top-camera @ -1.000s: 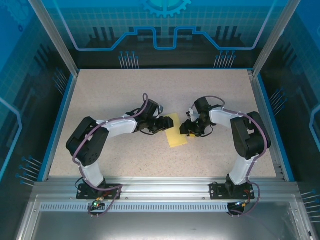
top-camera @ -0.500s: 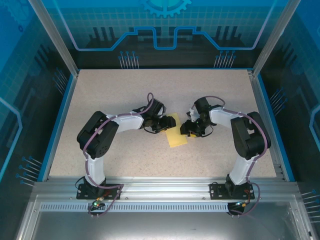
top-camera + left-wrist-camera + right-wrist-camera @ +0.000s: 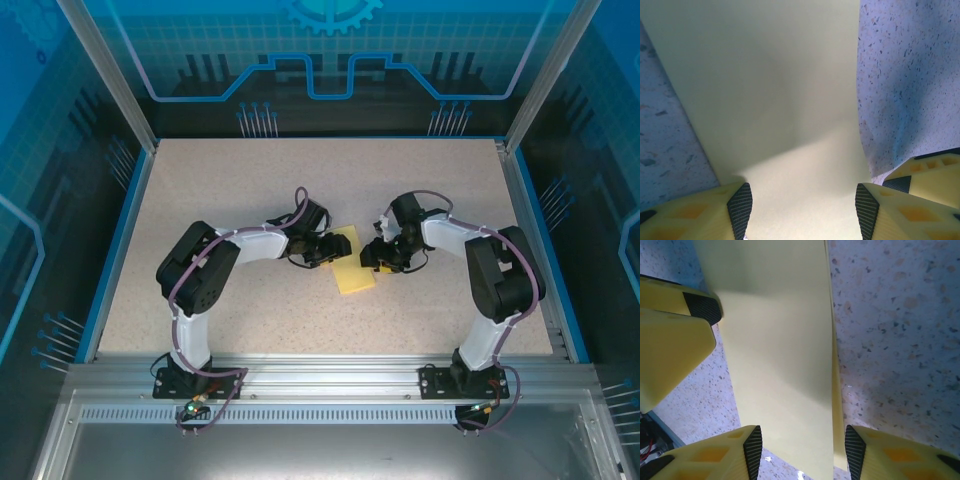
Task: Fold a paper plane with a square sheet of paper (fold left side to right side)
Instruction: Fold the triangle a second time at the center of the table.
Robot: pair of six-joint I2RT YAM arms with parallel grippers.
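Observation:
The square sheet of paper [image 3: 352, 262] lies on the table as a pale-yellow folded rectangle, between the two grippers. My left gripper [image 3: 330, 248] stands at its left edge. In the left wrist view the paper [image 3: 780, 100] spreads under the left gripper [image 3: 802, 212], whose jaws are open with nothing pinched. My right gripper [image 3: 378, 255] stands at the paper's right edge. In the right wrist view the right gripper [image 3: 804, 455] is open astride the paper [image 3: 780, 340], and a lower layer peeks out along the right side. The left gripper's fingers [image 3: 670, 345] show beside it.
The speckled beige table [image 3: 250, 190] has a blue raised border [image 3: 120, 240] and metal frame posts at its corners. Both arm bases sit on the aluminium rail [image 3: 330, 375] at the near edge. Bare tabletop stretches behind and to both sides of the paper.
The left arm's elbow has swung to the right and its gripper has edged a little closer onto the paper. The right gripper and the paper have barely moved.

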